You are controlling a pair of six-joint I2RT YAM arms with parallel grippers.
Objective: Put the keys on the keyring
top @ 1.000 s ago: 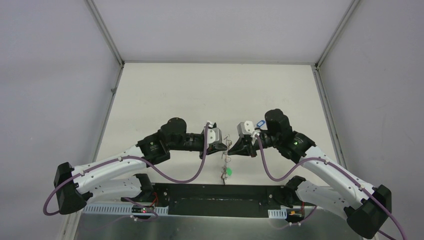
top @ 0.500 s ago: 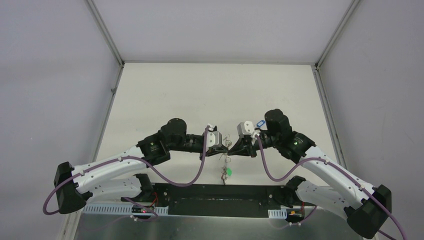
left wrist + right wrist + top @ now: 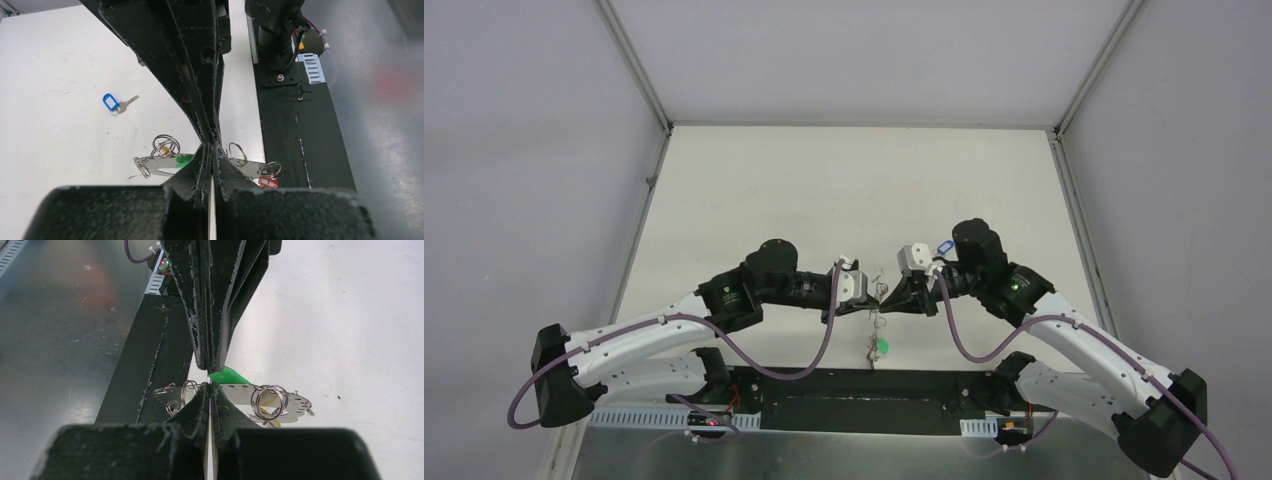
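My left gripper (image 3: 874,300) and right gripper (image 3: 887,299) meet tip to tip above the table's near middle. Both are shut on the keyring (image 3: 152,165), a thin silvery band that runs across behind the fingertips. In the left wrist view my left gripper (image 3: 212,150) pinches its middle, and the right gripper's fingers (image 3: 205,110) come down from above. The right wrist view shows my right gripper (image 3: 210,386) shut on the keyring (image 3: 292,400). Small split rings hang on it with a green tag (image 3: 882,345), a red tag (image 3: 267,182) and a yellow tag (image 3: 270,399). One key with a blue tag (image 3: 112,102) lies loose on the table.
The blue-tagged key (image 3: 943,246) lies just behind the right arm's wrist. A black base plate (image 3: 864,400) with both arm mounts runs along the near edge. Grey walls close in the white table (image 3: 854,190) on three sides.
My left gripper has moved only slightly toward the near edge, and its tip meets the right gripper's tip. The right arm and the hanging keys have barely moved.
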